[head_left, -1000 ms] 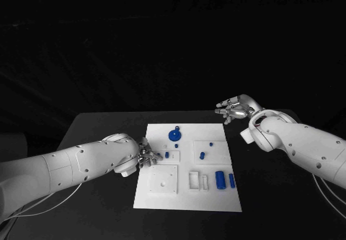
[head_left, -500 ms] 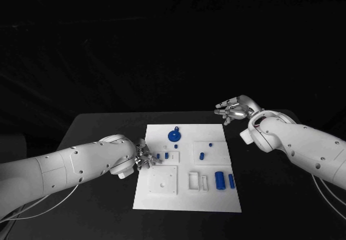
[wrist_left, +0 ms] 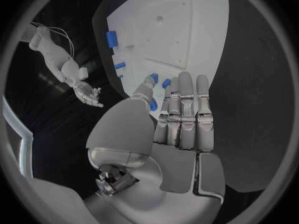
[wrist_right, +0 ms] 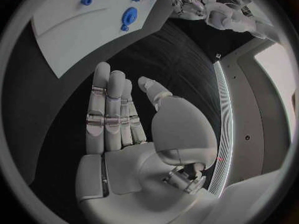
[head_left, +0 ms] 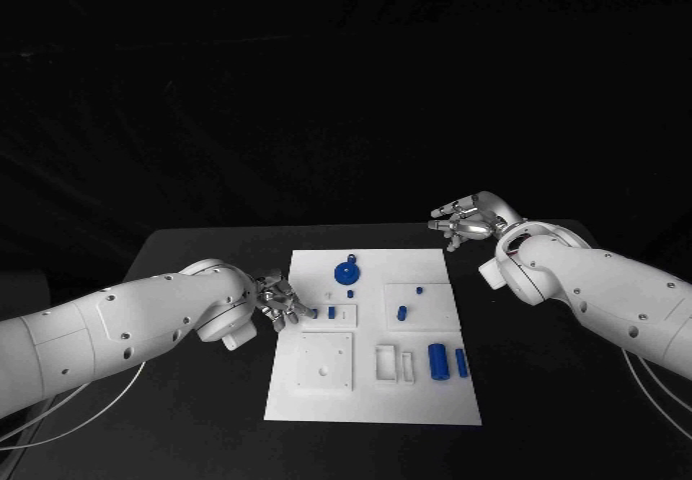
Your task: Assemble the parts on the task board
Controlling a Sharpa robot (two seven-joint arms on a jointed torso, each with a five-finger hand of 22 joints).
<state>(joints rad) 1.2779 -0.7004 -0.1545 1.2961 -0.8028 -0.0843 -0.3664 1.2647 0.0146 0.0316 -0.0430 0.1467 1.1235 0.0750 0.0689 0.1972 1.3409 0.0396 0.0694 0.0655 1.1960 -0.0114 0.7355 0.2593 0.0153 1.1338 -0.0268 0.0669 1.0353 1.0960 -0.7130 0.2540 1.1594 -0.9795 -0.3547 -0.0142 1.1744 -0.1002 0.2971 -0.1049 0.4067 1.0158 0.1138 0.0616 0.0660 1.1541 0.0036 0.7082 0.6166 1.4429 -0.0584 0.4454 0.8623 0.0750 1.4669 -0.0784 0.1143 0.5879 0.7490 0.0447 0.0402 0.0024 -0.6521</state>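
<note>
A flat white rectangular task board (head_left: 375, 335) is lying in the middle of the black tabletop (head_left: 202, 255), w/ small blue plastic parts sitting on it: a round blue knob (head_left: 348, 271) near the far edge, short blue pegs (head_left: 404, 311) around the centre, and two blue cylinders (head_left: 440, 361) lying near the robot's right-hand corner.

The left hand (head_left: 277, 308) is hovering at the board's left edge, just beside a small blue peg (head_left: 332, 312), probably drawing back after letting it go. In the left wrist view, its fingers (wrist_left: 186, 109) are lying straight and close together, thumb apart, holding nothing; tips are pointing at blue pegs (wrist_left: 153, 78) on the board (wrist_left: 168, 30). The head view confirms this, since the hand is showing clear of the arm.

The right hand (head_left: 464, 222) is raised off the far right corner, well apart from the board, seemingly parked out of the way. The right wrist view is showing its fingers (wrist_right: 109, 109) extended, palm empty, w/ the knob (wrist_right: 130, 16) visible beyond.
</note>
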